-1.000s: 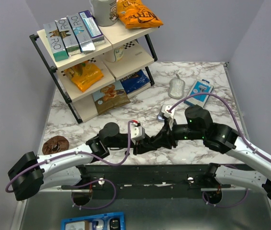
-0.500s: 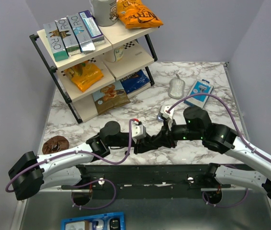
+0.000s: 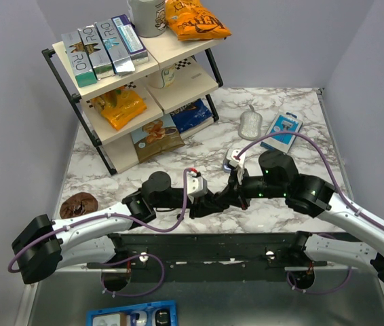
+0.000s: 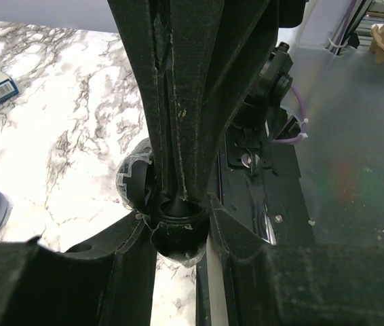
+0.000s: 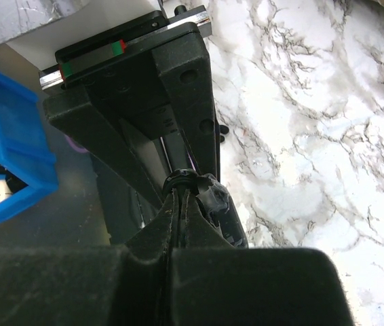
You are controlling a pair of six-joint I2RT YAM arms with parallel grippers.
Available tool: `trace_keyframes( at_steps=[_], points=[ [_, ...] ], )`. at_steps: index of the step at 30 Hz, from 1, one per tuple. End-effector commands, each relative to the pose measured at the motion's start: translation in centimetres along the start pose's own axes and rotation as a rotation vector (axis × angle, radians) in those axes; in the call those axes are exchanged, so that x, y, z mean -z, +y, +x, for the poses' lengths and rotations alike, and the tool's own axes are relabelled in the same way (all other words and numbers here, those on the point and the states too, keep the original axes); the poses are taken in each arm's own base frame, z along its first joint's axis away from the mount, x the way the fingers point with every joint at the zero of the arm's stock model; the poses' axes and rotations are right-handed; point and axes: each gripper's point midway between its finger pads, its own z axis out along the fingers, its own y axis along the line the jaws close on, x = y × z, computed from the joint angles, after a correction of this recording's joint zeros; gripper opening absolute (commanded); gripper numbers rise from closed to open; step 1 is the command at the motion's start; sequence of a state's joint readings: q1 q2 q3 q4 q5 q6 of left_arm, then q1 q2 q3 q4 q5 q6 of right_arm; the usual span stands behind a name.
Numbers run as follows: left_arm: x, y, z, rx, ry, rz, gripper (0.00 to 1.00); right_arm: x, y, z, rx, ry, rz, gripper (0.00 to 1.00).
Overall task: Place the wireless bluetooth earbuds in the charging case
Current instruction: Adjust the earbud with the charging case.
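Note:
The charging case [image 4: 178,246] is a small round black shell with its lid [image 4: 133,182] flipped open. My left gripper [image 4: 177,227] is shut on it, one finger on each side, and holds it well above the table's near edge [image 3: 209,206]. My right gripper [image 5: 182,193] is shut. Its fingers [image 4: 178,102] come down from above with their tips inside the case's rim [image 5: 178,179]. In the top view the right gripper [image 3: 220,198] meets the left one. No earbud shows in any view. I cannot tell if one sits under the fingertips.
A shelf rack [image 3: 138,75] of snack packs stands at the back left. A grey mouse [image 3: 250,124] and a blue packet [image 3: 281,130] lie at the back right. A brown round thing [image 3: 79,205] lies at the left. A blue tray [image 3: 132,318] sits below the table edge.
The right arm has shifted slightly to the left. Both grippers have stayed together at the case.

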State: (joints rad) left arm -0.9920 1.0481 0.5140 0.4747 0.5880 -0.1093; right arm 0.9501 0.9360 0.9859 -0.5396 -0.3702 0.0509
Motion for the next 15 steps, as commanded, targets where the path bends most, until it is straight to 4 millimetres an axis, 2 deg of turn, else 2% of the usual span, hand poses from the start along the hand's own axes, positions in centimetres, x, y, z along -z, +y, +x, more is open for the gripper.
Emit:
trace_keyframes(
  at_steps=[1, 15],
  points=[
    [0.0, -0.2, -1.7, -0.037, -0.062, 0.004, 0.0, -0.2, -0.2, 0.8, -0.004, 0.013, 0.01, 0.01],
    [0.0, 0.2, -0.4, -0.025, -0.055, -0.015, 0.0, 1.4, -0.2, -0.9, 0.007, -0.085, 0.05, 0.01]
  ],
)
